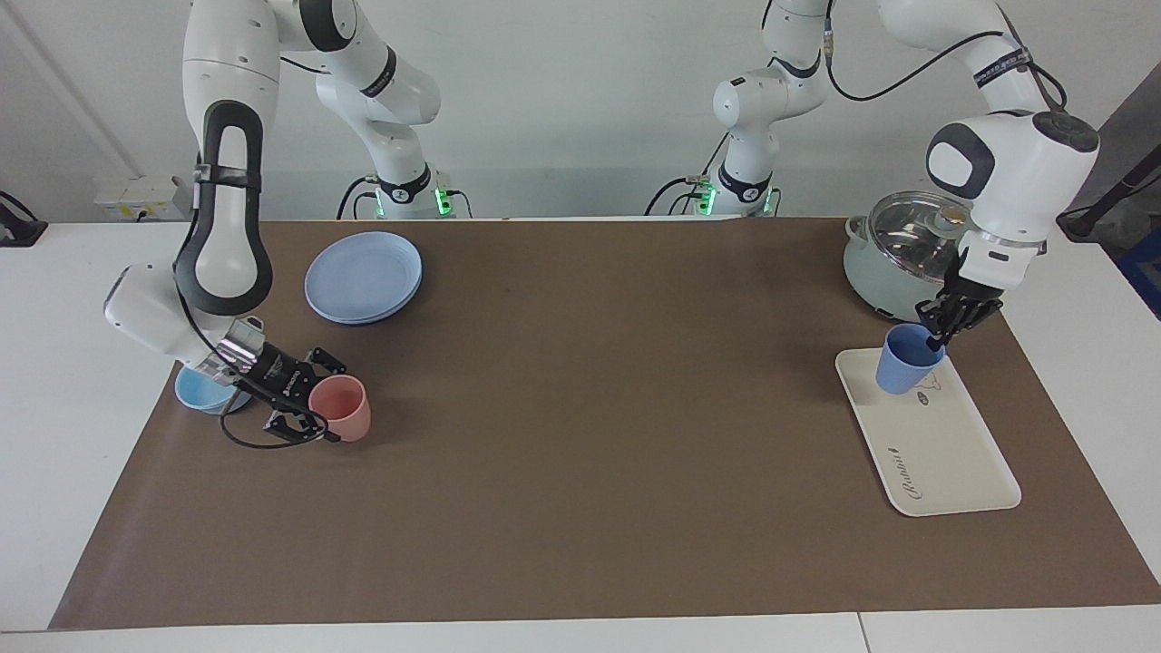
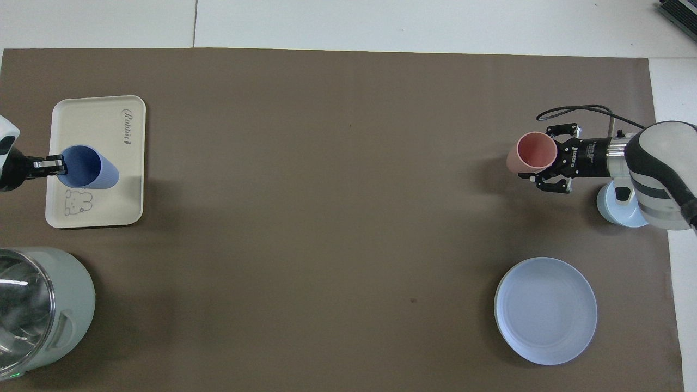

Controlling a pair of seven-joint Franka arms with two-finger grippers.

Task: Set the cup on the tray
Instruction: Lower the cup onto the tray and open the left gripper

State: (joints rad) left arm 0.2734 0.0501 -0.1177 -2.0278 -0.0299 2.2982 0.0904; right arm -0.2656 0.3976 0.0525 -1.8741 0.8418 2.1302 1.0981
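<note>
Your left hand (image 1: 937, 342) pinches the rim of the periwinkle cup (image 1: 905, 359), whose base hangs above the cream tray (image 1: 943, 453) at the end nearer the robots, by the bear drawing; in the overhead view that arm is cut off at the picture's edge. Your right hand (image 1: 319, 419) is closed around the pink cup's (image 1: 343, 408) sides, near the counter's (image 1: 580, 508) right-arm end. That arm half hides the light-blue bowl (image 1: 195, 392). The glass-lidded pot (image 1: 893, 263) is partly cut off in the overhead view. You have two cups, one tray, one bowl, one round blue plate (image 1: 364, 276), one pot.
</note>
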